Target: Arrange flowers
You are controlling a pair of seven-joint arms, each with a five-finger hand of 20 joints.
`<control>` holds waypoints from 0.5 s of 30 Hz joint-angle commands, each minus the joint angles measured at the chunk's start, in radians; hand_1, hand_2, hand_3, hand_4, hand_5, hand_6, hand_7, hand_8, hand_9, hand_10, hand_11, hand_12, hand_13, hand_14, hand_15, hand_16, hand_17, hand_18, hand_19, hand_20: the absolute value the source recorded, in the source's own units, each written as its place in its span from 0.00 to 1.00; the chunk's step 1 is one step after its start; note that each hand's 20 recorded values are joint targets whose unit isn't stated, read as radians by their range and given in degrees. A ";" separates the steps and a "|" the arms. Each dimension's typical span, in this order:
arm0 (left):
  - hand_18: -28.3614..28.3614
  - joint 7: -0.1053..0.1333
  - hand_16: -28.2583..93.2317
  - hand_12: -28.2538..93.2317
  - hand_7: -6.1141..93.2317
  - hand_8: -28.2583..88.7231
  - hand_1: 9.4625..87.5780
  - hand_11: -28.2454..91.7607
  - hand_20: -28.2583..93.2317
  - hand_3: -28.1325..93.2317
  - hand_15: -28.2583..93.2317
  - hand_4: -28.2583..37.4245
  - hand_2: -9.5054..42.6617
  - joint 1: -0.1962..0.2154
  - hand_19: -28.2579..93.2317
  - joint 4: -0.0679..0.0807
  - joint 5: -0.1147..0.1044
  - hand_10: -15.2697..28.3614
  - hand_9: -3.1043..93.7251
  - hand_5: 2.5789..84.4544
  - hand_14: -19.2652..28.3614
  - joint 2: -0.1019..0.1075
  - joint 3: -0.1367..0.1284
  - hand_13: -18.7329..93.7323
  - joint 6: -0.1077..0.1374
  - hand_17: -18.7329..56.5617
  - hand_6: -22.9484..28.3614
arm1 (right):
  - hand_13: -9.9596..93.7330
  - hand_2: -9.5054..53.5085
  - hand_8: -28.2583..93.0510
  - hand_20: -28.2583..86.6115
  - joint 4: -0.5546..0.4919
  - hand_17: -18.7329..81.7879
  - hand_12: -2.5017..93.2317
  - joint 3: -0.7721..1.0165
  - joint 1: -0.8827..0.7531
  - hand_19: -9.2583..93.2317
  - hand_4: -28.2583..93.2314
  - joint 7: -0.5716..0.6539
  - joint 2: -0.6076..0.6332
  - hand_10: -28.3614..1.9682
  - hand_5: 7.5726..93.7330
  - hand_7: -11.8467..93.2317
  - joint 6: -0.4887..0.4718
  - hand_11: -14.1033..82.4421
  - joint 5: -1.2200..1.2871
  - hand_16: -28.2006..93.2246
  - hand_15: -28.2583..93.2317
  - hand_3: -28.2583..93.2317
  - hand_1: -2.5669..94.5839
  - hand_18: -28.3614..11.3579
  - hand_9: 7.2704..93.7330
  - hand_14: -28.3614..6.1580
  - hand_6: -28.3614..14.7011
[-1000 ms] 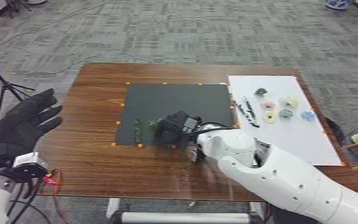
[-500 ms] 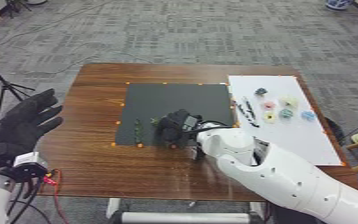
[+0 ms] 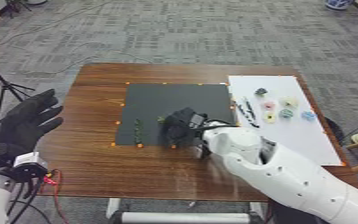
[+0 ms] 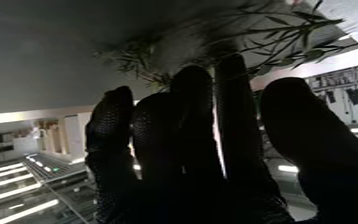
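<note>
Right arm: the white arm (image 3: 286,167) and its hand (image 3: 183,124) have moved a little to the right.
Desk: on the brown desk (image 3: 95,170), the job looks just begun. I think this step is laying down green stems.
Black sheet: the next move may be to lift the right hand off this sheet (image 3: 175,95) without dragging the leaves, then get a flower.
White sheet: this one (image 3: 304,145) is on the right, with the flowers and some thin black-and-white sticks (image 3: 248,112).
Right hand: low over the black sheet, its fingers (image 4: 193,100) straight and open. They are not curled round anything. I cannot tell if they touch the leaves.
Left hand: off the desk's left side, open (image 3: 23,122).
Green stem: long, thin and leafy, lying on the black sheet (image 3: 138,131).
Leaves: thin, pointy and green, near the right fingertips (image 4: 286,42).
Flowers: small and puffy; pink (image 3: 269,105), cream (image 3: 288,102), yellow (image 3: 270,117), blue (image 3: 309,116).
</note>
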 commanded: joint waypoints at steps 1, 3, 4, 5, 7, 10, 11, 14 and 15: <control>0.83 -0.007 0.20 0.41 0.28 0.15 0.19 0.45 0.34 0.80 0.62 0.03 0.08 0.005 0.56 0.002 0.003 0.58 0.22 0.29 0.67 -0.002 -0.002 0.25 -0.007 0.11 0.50 | 0.58 0.34 0.14 0.74 -0.026 0.38 0.65 0.024 -0.054 0.82 0.12 -0.050 0.028 0.48 0.45 0.26 -0.020 0.72 -0.004 0.61 0.91 1.00 0.21 0.13 0.54 0.34 0.70; 0.83 -0.006 0.20 0.41 0.29 0.16 0.19 0.45 0.34 0.80 0.62 0.03 0.08 0.006 0.56 0.001 0.003 0.58 0.22 0.29 0.67 -0.003 -0.002 0.25 -0.006 0.11 0.50 | 0.57 0.34 0.14 0.74 -0.025 0.38 0.65 0.033 -0.063 0.82 0.12 -0.075 0.028 0.48 0.44 0.26 -0.015 0.72 -0.001 0.61 0.91 1.00 0.21 0.13 0.53 0.35 0.70; 0.84 -0.005 0.20 0.41 0.28 0.16 0.19 0.45 0.34 0.80 0.62 0.03 0.08 0.007 0.56 0.001 0.003 0.58 0.22 0.29 0.67 -0.003 -0.002 0.25 -0.004 0.11 0.50 | 0.57 0.34 0.14 0.74 -0.030 0.38 0.65 0.048 -0.073 0.82 0.12 -0.084 0.025 0.48 0.44 0.26 -0.028 0.72 0.002 0.61 0.91 1.00 0.21 0.13 0.53 0.35 0.70; 0.84 -0.005 0.20 0.41 0.28 0.16 0.19 0.45 0.34 0.80 0.62 0.03 0.08 0.005 0.56 0.001 0.003 0.58 0.22 0.29 0.67 -0.002 0.000 0.25 -0.002 0.11 0.50 | 0.57 0.34 0.14 0.74 -0.035 0.38 0.65 0.047 -0.076 0.82 0.12 -0.092 0.029 0.48 0.44 0.26 -0.013 0.72 0.011 0.61 0.91 1.00 0.21 0.13 0.53 0.35 0.70; 0.84 -0.006 0.20 0.41 0.29 0.16 0.19 0.45 0.34 0.80 0.62 0.03 0.08 0.006 0.56 0.001 0.003 0.58 0.22 0.29 0.67 -0.003 -0.001 0.25 -0.003 0.11 0.50 | 0.57 0.34 0.14 0.74 -0.038 0.38 0.64 0.056 -0.084 0.82 0.12 -0.113 0.026 0.48 0.42 0.26 0.012 0.72 0.039 0.61 0.91 1.00 0.21 0.13 0.52 0.34 0.70; 0.84 -0.008 0.20 0.41 0.29 0.15 0.19 0.45 0.34 0.80 0.62 0.03 0.08 0.001 0.56 0.003 0.003 0.58 0.22 0.29 0.67 -0.005 0.002 0.25 -0.003 0.11 0.50 | 0.57 0.34 0.14 0.74 -0.043 0.38 0.64 0.082 -0.100 0.82 0.13 -0.138 0.016 0.47 0.37 0.25 0.050 0.73 0.070 0.61 0.91 1.00 0.21 0.13 0.52 0.34 0.70; 0.84 -0.009 0.20 0.41 0.28 0.15 0.19 0.45 0.34 0.80 0.62 0.03 0.08 0.000 0.56 0.004 0.004 0.58 0.22 0.29 0.67 -0.005 0.003 0.25 -0.004 0.11 0.50 | 0.57 0.34 0.14 0.74 -0.045 0.38 0.64 0.084 -0.102 0.82 0.13 -0.144 0.015 0.46 0.35 0.25 0.072 0.73 0.084 0.60 0.90 1.00 0.21 0.13 0.51 0.34 0.71; 0.84 -0.007 0.20 0.41 0.29 0.15 0.19 0.45 0.34 0.80 0.62 0.03 0.08 0.003 0.56 0.002 0.003 0.58 0.22 0.29 0.67 -0.008 0.005 0.25 -0.003 0.11 0.50 | 0.56 0.33 0.14 0.74 -0.056 0.38 0.61 0.089 -0.106 0.82 0.12 -0.147 0.018 0.46 0.30 0.26 0.115 0.74 0.099 0.60 0.90 1.00 0.21 0.12 0.48 0.35 0.73; 0.84 -0.006 0.20 0.41 0.29 0.15 0.19 0.45 0.34 0.80 0.62 0.03 0.08 0.003 0.56 0.001 0.003 0.58 0.22 0.29 0.67 -0.008 0.005 0.25 -0.002 0.11 0.50 | 0.56 0.33 0.14 0.74 -0.057 0.38 0.61 0.091 -0.106 0.82 0.12 -0.149 0.019 0.45 0.29 0.26 0.124 0.75 0.096 0.60 0.90 1.00 0.21 0.12 0.48 0.35 0.74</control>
